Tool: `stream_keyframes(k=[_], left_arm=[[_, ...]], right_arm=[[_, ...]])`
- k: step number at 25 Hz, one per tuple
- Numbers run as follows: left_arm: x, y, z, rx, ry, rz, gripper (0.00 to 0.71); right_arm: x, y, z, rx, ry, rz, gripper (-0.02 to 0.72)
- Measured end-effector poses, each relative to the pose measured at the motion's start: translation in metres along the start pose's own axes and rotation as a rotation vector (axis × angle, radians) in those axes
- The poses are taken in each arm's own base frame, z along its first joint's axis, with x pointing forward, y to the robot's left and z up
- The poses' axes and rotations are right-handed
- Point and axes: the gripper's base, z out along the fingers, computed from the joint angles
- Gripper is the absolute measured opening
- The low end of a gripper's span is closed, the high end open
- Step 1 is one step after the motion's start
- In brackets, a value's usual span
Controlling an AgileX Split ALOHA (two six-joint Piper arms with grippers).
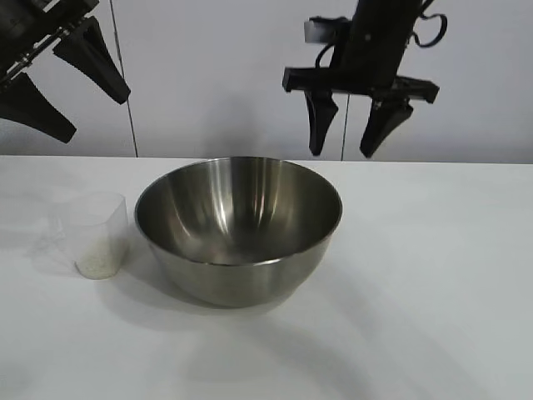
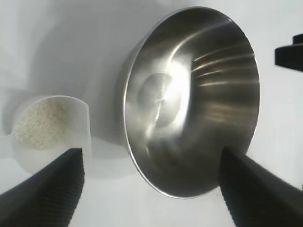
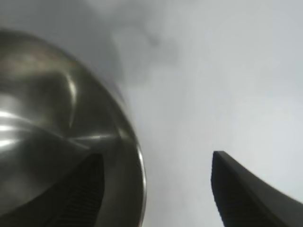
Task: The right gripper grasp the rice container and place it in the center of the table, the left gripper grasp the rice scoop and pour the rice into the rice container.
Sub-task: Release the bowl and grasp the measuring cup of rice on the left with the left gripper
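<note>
On the white tabletop (image 1: 433,275), nearest the outside camera, stands the steel bowl (image 1: 239,229) — upright, empty, its shiny inside catching the light, set about midway across the surface. Just beside it, toward the left arm's side, sits the small clear plastic cup (image 1: 100,235), also upright, with a low heap of white rice (image 1: 96,265) in its bottom. Cup and bowl are close together, but they do not touch.

Farther back and above the bowl's far rim hangs the right gripper (image 1: 348,125), pointing steeply down, its two black fingers apart with nothing between them and clear air between their tips and the bowl. Its wrist camera shows one finger (image 3: 251,189) over bare tabletop and the other over the bowl's edge.

At the far upper corner on the left side hangs the left gripper (image 1: 71,87) — tilted, high above the tabletop, fingers spread wide and empty. From its wrist camera the cup (image 2: 47,130) and the bowl (image 2: 191,101) both lie below, the cup beyond the left finger tip, the bowl reaching from the gap to past the right one.
</note>
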Motion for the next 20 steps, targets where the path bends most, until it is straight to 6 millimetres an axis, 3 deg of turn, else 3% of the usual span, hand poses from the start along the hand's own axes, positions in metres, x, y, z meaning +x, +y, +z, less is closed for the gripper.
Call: stream_keyframes(k=[4, 9, 12, 15, 20], left_arm=[[0.0, 0.0, 0.0, 0.0, 0.0, 0.0, 0.566], [0.0, 0.0, 0.0, 0.0, 0.0, 0.0, 0.566], [0.0, 0.0, 0.0, -0.001, -0.002, 0.0, 0.566], [-0.001, 0.0, 0.0, -0.004, -0.012, 0.0, 0.566], [-0.003, 0.001, 0.0, -0.01, -0.033, 0.0, 0.566]], right_arm=[[-0.004, -0.056, -0.03, 0.099, -0.067, 0.091, 0.419], [0.011, -0.131, -0.111, 0.185, -0.218, 0.256, 0.407], [0.031, -0.156, -0.168, 0.204, -0.326, 0.341, 0.378], [0.057, -0.15, -0.23, 0.174, -0.457, 0.36, 0.347], [0.118, -0.091, -0.326, 0.057, -0.69, 0.191, 0.335]])
